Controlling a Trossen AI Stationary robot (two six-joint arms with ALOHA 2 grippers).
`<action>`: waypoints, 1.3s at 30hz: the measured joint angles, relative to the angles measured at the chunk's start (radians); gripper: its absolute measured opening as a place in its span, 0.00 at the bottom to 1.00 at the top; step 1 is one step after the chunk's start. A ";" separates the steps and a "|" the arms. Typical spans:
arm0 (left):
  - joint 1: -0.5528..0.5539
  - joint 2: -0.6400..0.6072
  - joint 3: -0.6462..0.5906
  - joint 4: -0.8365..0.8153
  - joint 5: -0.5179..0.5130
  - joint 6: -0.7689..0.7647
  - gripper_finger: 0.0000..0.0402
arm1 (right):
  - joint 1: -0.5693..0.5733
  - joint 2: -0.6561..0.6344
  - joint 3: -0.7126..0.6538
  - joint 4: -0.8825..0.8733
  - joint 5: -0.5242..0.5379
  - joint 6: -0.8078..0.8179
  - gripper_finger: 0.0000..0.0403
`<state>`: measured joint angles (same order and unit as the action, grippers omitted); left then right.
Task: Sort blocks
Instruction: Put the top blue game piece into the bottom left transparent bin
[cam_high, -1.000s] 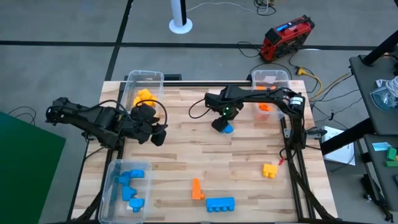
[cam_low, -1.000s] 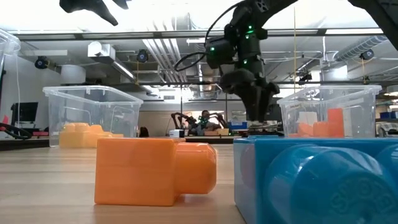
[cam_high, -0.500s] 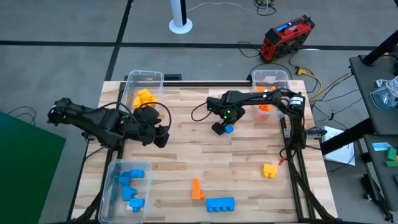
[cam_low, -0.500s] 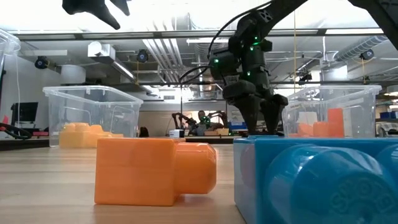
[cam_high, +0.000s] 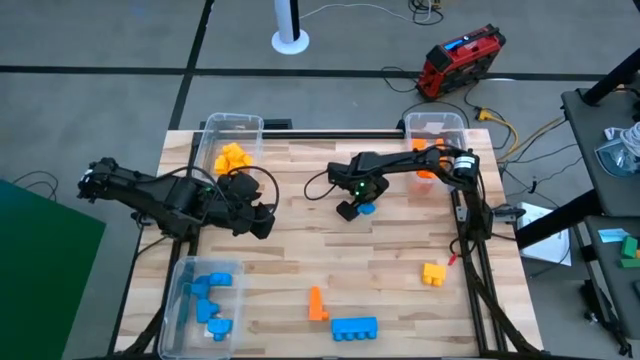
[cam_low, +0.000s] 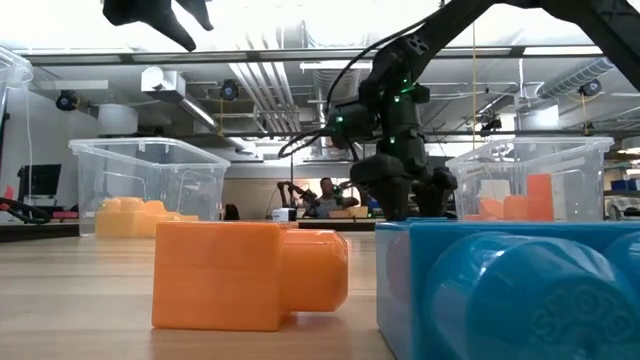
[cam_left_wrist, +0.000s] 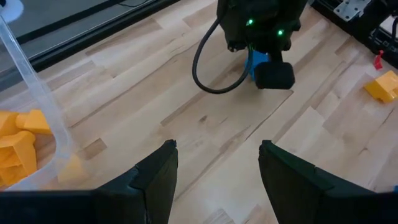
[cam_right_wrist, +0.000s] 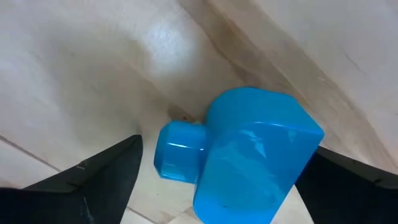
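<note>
A pale wooden counter (cam_high: 300, 270) of glued planks stands on a grey floor. Three clear plastic bins sit on it: one at the far left corner (cam_high: 247, 124), one at the far right corner (cam_high: 434, 122), one at the near left corner (cam_high: 178, 292). Beyond the far edge, a red and black device (cam_high: 459, 58) lies on the floor beside a white round-based post (cam_high: 290, 38). A green panel (cam_high: 45, 270) lies to the left.

four views of our table (cam_high: 300, 250)
we look straight down, level along the tabletop, and closely from both wrists; all but the level view share one blue block (cam_right_wrist: 249, 155).
</note>
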<state>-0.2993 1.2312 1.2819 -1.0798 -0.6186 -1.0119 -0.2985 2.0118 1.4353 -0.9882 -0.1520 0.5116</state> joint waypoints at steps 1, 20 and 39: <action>0.000 0.000 0.000 0.000 0.000 0.000 0.50 | 0.000 0.004 0.000 0.001 0.005 0.006 0.94; 0.000 0.000 0.000 0.003 0.000 0.005 0.50 | -0.001 -0.027 0.009 -0.016 0.002 0.036 0.63; -0.016 -0.002 0.001 0.308 0.401 0.418 0.50 | 0.086 -0.190 0.384 0.183 -0.853 -0.216 0.63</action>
<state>-0.3150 1.2294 1.2827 -0.7722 -0.2173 -0.5935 -0.2123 1.8217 1.8195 -0.8053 -1.0047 0.2959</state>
